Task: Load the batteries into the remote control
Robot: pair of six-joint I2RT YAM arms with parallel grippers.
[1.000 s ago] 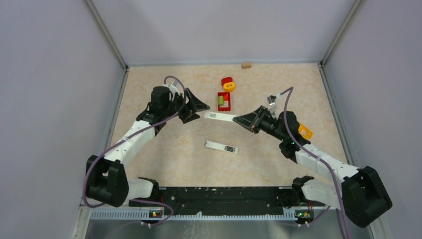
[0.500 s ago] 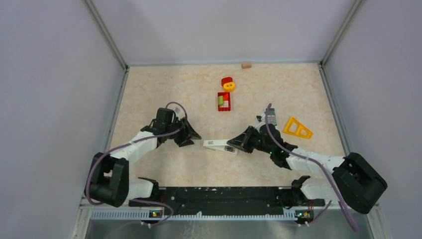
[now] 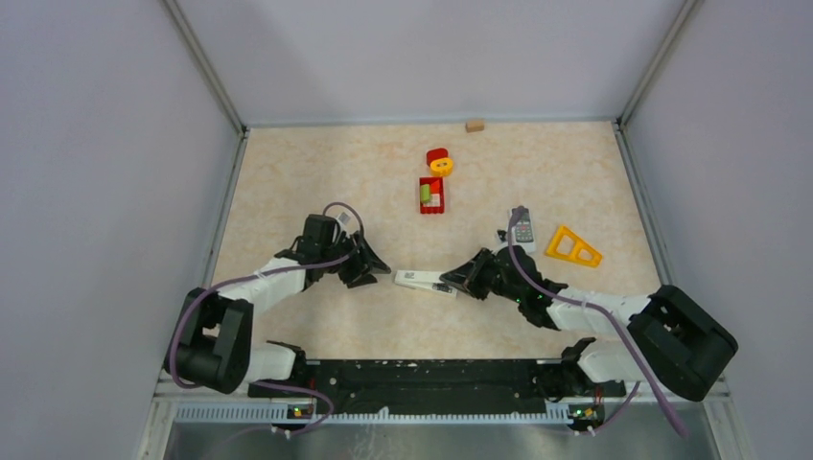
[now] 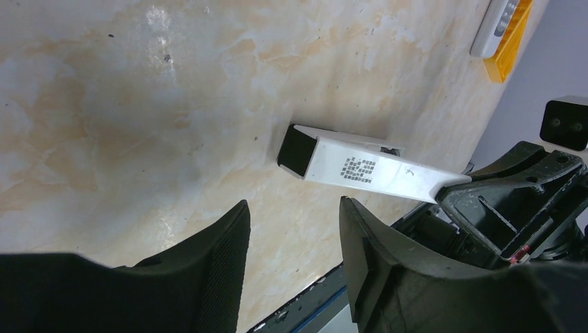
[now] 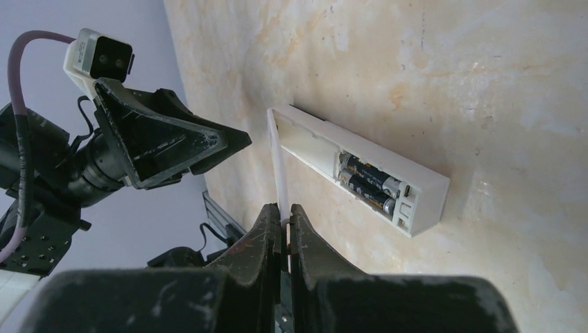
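The white remote control (image 5: 424, 196) lies back-up on the table, its compartment open. Two dark batteries (image 5: 367, 182) sit side by side in it. My right gripper (image 5: 286, 209) is shut on a thin white battery cover (image 5: 279, 163), held edge-on with its far end at the remote's far end. In the left wrist view the cover (image 4: 360, 170) shows a printed label. My left gripper (image 4: 293, 205) hangs open and empty just short of the cover's free end. From above, the left gripper (image 3: 369, 269) and the right gripper (image 3: 452, 280) face each other across the remote (image 3: 414, 279).
A second, grey remote (image 3: 522, 228) and a yellow triangle (image 3: 573, 246) lie to the right. A red box (image 3: 431, 195) with a green piece, a red-and-yellow ring (image 3: 439, 161) and a tan block (image 3: 474, 125) lie further back.
Both arms came down and nearer. My right gripper carried the cover from mid-air down onto the remote. My left gripper narrowed and dropped to the remote's left end.
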